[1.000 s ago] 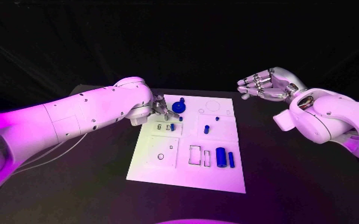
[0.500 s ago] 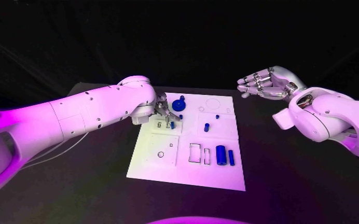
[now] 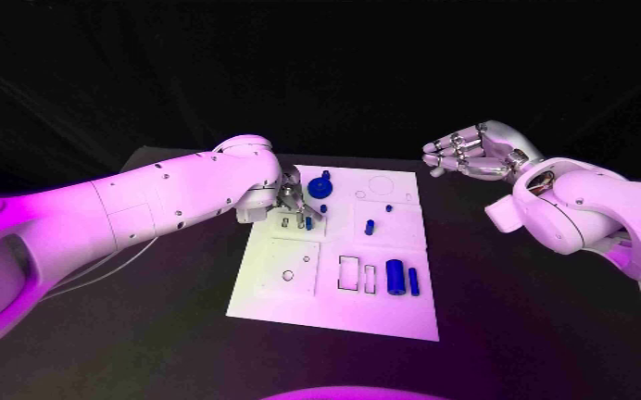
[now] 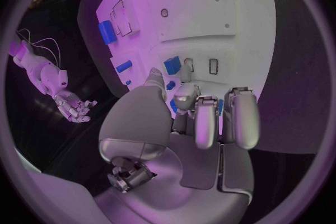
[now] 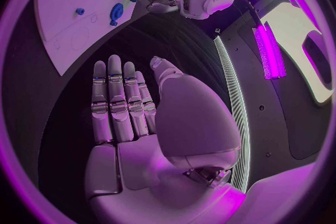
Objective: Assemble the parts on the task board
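The white task board (image 3: 334,303) lies in the middle of the table. A round blue part (image 3: 320,186) sits near its far edge, with small blue parts (image 3: 369,227) in the middle. A thick blue cylinder (image 3: 395,279) and a thin one (image 3: 413,281) lie near the right edge. My left hand (image 3: 289,199) hovers over the far left of the board, fingers pointing down beside the round part. In the left wrist view its fingertips (image 4: 185,92) sit close around a small blue part (image 4: 171,85); whether they grip it is unclear. My right hand (image 3: 471,153) is raised off the board's right side, holding nothing.
Empty rectangular slots (image 3: 347,272) and a small round hole (image 3: 287,278) mark the near half of the board. Two narrow slots (image 4: 213,65) lie just beside my left fingertips. Black table (image 3: 508,307) surrounds the board on all sides.
My left hand has moved slightly nearer and to the right, further onto the board beside the round part. The right hand has stayed raised in the same place.
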### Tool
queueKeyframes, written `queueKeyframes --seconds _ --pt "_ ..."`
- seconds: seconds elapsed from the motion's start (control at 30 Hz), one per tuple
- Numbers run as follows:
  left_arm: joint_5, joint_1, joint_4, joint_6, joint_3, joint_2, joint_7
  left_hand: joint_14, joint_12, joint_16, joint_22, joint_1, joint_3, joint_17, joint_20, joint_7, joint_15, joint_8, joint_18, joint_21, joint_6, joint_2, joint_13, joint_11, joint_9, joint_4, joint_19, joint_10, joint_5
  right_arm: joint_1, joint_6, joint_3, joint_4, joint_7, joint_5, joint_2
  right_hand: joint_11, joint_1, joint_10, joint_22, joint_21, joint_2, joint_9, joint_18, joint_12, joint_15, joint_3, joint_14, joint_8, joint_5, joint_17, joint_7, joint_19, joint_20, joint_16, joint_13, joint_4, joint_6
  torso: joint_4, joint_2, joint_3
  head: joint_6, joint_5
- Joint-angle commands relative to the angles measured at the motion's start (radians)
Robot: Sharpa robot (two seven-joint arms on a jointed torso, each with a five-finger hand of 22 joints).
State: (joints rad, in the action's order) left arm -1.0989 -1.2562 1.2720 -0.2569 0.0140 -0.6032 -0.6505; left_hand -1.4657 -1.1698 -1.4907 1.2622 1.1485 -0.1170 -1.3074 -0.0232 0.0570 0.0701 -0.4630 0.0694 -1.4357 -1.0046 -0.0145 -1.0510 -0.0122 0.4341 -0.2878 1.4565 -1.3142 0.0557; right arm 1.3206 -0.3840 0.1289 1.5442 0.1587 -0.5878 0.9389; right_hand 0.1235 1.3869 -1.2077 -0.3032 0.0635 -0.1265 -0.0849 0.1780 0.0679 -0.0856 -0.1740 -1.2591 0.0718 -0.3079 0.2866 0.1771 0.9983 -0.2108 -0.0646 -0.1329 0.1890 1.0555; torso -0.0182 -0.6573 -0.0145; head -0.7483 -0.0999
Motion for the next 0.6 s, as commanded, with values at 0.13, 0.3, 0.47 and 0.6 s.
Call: queueKeyframes --seconds 0.13,0.3,0.47,0.6 --pt "0.006 0.000 -0.001 -0.027 0.000 0.007 -0.002 -0.068 0.005 0.006 0.003 0.031 0.006 -0.134 0.005 0.002 0.006 -0.011 -0.011 -0.008 0.013 -0.016 0.004 -0.002 0.013 0.002 0.003 0.011 0.003 -0.002 0.005 0.000 -0.002 -0.006 -0.013 -0.003 0.001 -0.004 0.009 0.003 0.002 0.005 0.002 0.008 0.007 0.001 0.002 0.007 -0.002 -0.009 -0.002 0.009 -0.006 -0.001 0.001 0.002 -0.002 -0.002 -0.0009 -0.001 -0.0001 0.002 -0.001" --pt "0.010 0.000 -0.004 -0.021 0.000 0.011 -0.002 -0.069 0.005 0.006 0.006 0.056 0.021 -0.135 0.005 0.002 0.006 -0.018 -0.012 -0.009 0.021 -0.028 0.006 -0.002 0.023 0.004 0.003 0.012 0.003 -0.003 0.006 0.000 -0.002 -0.009 -0.014 -0.004 0.001 -0.004 0.009 0.004 0.002 0.005 0.002 0.008 0.007 0.001 0.002 0.007 -0.002 -0.010 -0.003 0.009 -0.006 -0.001 0.001 0.002 -0.002 -0.002 -0.0016 -0.002 -0.0004 0.002 0.000" --pt "0.014 0.000 -0.004 -0.018 0.000 0.013 -0.002 -0.069 0.004 0.006 0.008 0.077 0.037 -0.136 0.005 0.002 0.006 -0.023 -0.012 -0.010 0.027 -0.034 0.007 -0.002 0.032 0.005 0.003 0.013 0.003 -0.004 0.006 0.000 -0.003 -0.011 -0.014 -0.004 0.001 -0.004 0.009 0.005 0.002 0.005 0.002 0.008 0.007 0.000 0.002 0.008 -0.002 -0.011 -0.003 0.010 -0.006 -0.001 0.002 0.003 -0.002 -0.002 -0.0009 -0.002 -0.0003 0.001 0.003" --pt "0.018 0.000 -0.004 -0.023 0.000 0.014 -0.002 -0.069 0.005 0.007 0.009 0.090 0.051 -0.135 0.005 0.002 0.006 -0.025 -0.012 -0.010 0.031 -0.036 0.008 -0.002 0.037 0.005 0.003 0.015 0.004 -0.004 0.007 0.000 -0.003 -0.012 -0.014 -0.004 0.002 -0.004 0.009 0.005 0.002 0.005 0.002 0.008 0.007 0.000 0.002 0.008 -0.002 -0.011 -0.003 0.010 -0.006 -0.001 0.002 0.003 -0.002 -0.002 -0.0002 -0.003 -0.0004 0.002 0.004"
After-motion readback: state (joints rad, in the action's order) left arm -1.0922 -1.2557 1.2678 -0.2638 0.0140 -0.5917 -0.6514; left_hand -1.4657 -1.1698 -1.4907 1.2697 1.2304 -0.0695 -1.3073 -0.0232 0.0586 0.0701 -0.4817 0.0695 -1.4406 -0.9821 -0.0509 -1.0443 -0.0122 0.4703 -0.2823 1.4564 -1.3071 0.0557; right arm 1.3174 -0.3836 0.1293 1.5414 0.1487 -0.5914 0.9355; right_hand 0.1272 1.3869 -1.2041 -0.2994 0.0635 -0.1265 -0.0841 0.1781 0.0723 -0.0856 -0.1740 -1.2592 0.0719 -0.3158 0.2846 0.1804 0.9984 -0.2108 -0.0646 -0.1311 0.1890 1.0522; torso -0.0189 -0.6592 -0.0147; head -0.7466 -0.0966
